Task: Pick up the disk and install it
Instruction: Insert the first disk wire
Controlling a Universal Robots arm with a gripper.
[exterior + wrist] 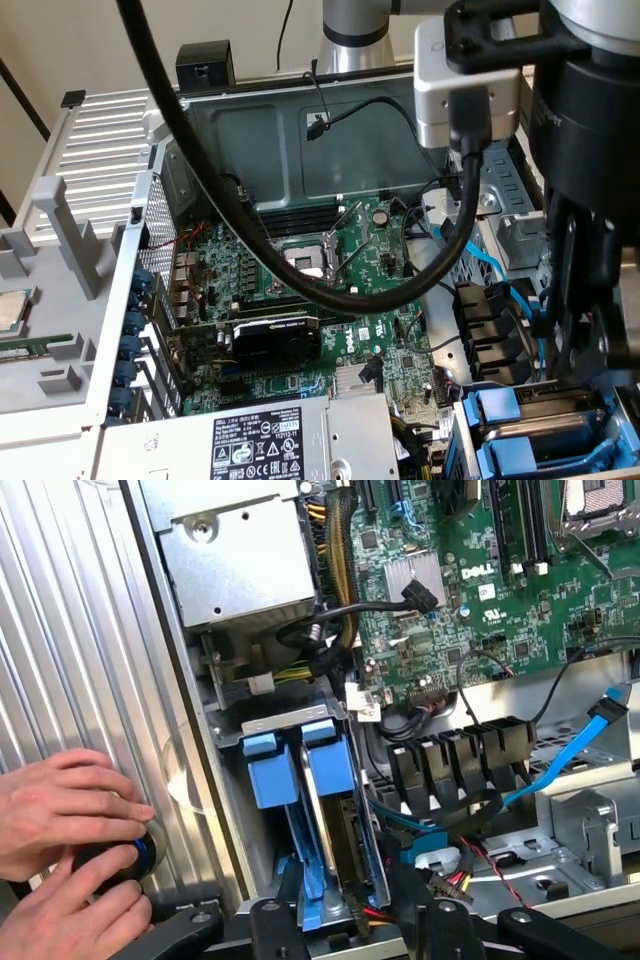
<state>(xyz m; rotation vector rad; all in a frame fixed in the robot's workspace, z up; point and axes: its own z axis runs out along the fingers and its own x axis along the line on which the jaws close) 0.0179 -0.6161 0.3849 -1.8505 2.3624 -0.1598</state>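
Parked low over the drive cage [285,720], in the corner of the open grey sheet-metal computer case [290,120] at the exterior view's lower right: the black two-fingered gripper [355,927], fingers [272,920] spread wide and clamping nothing. Seated on edge inside that cage, just beneath the fingertips: the silver-grey disk [330,765] in its blue plastic carrier, just beside a second blue carrier [270,772]. Little room on either flank: cage wall hard by on one side, a black slotted plastic bracket and a light-blue flat cable [560,765] close on the other. Cage top open. Beyond the case edge, on a ribbed silver panel [80,630]: a person's hands [60,810] around a small black round part [135,855] with a blue ring.
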